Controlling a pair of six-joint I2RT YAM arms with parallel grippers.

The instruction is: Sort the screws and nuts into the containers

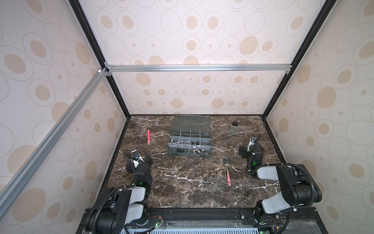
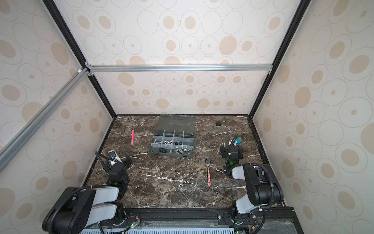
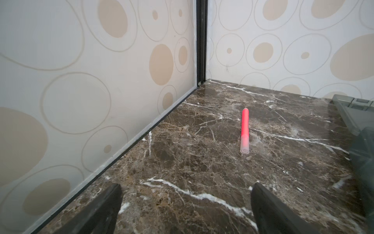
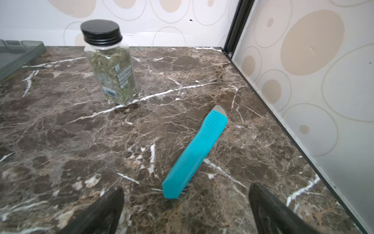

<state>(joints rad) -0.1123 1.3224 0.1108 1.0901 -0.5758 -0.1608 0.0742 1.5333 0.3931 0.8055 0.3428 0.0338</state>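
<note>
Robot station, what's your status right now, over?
Left gripper, right gripper open, empty. Screws, nuts in organizer box, lid up. Teal tool lies before right gripper.

We log two matching arms, left arm (image 1: 113, 204) and right arm (image 1: 287, 182): black rounded joint housings, light-grey link shells. A black ribbed cable conduit (image 1: 312, 184) loops beside each; small green lights (image 1: 139, 183) glow near the wrists. The left gripper (image 3: 186, 206) and right gripper (image 4: 186, 208) end in matte black tapered fingertips (image 3: 105, 208).
</note>
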